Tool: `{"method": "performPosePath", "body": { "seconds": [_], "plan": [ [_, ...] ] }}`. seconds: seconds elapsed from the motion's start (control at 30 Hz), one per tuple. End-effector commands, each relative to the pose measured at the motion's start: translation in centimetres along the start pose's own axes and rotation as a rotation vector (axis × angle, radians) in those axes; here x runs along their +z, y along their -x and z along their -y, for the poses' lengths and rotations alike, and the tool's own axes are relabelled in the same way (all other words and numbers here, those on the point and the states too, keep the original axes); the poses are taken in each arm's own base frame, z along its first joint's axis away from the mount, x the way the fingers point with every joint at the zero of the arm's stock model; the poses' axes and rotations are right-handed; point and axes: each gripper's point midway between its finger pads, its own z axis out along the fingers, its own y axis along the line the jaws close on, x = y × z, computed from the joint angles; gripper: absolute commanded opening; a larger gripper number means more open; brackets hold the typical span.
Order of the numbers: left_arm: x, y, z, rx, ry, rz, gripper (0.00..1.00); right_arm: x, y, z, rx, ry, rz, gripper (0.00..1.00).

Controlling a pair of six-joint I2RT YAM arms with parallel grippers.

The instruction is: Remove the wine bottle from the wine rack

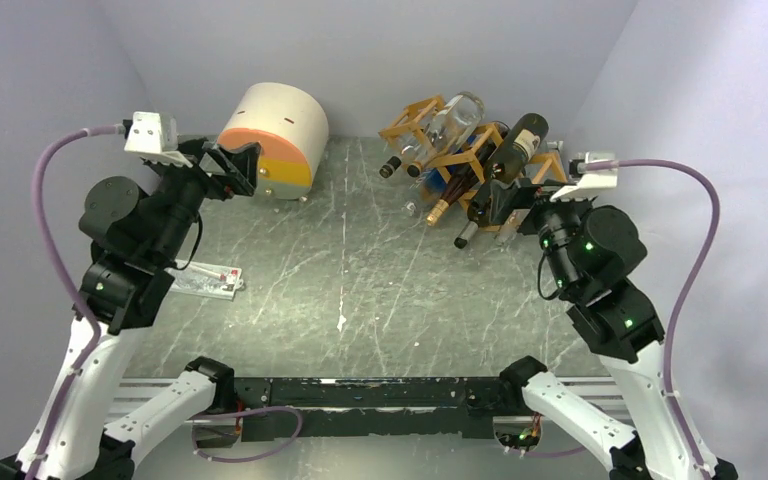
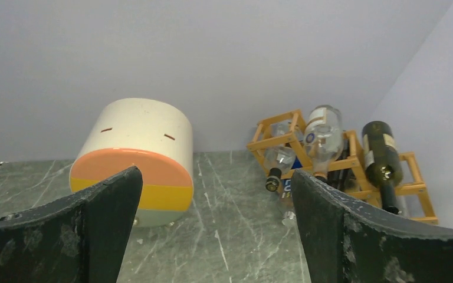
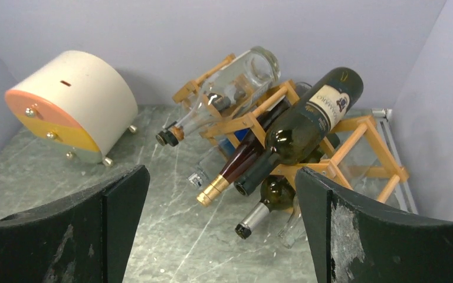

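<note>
We see the wine bottle lying tilted on top of the wine rack, back right on the surface. Right tool and left tool both gape wide, holding nothing.

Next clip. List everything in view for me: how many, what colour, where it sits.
wine rack: one, orange-tan wood, back right of the table.
bottles: at least six, clear and dark glass, lying in the rack; exact count unclear.
drum-shaped box: one, cream with an orange and yellow face, back left.
flat packet: one, clear with red marks, on the table at the left.
table: one, grey-green marble.
left arm: one, black and white, near the box, jaws open and empty.
right arm: one, black and white, near the rack, jaws open and empty.
</note>
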Motion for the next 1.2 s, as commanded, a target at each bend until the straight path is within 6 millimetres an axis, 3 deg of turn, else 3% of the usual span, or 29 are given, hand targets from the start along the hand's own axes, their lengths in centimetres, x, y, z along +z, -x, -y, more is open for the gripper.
{"method": "performPosePath", "body": {
  "seconds": [0.0, 0.27, 0.43, 0.7, 0.87, 1.0, 1.17],
  "plan": [
    [1.8, -0.6, -0.4, -0.01, -0.015, 0.028, 1.0, 1.4, -1.0, 0.1, 0.018, -0.046, -0.001, 1.0],
    [4.9, -4.2, -1.9, 0.008, -0.035, -0.024, 0.99, 3.8, -4.1, 0.3, 0.062, -0.129, -0.062, 1.0],
    [5.7, -6.8, -3.0, 0.008, -0.044, -0.054, 0.99, 5.5, -6.1, 0.2, 0.087, -0.188, -0.129, 1.0],
    [6.2, -9.4, -3.4, -0.03, -0.102, -0.077, 0.99, 6.8, -9.9, -5.0, 0.04, 0.056, -0.325, 1.0],
    [6.6, -10.4, -3.0, -0.044, -0.145, -0.099, 0.99, 7.6, -11.6, -5.1, 0.097, 0.026, -0.361, 1.0],
    [6.8, -10.6, -2.9, -0.047, -0.157, -0.097, 0.99, 9.7, -12.1, -5.4, 0.15, -0.013, -0.419, 1.0],
    [6.8, -10.6, -2.0, -0.063, -0.208, -0.101, 0.99, 12.4, -12.7, -2.7, 0.265, -0.124, -0.501, 1.0]
  ]
}}
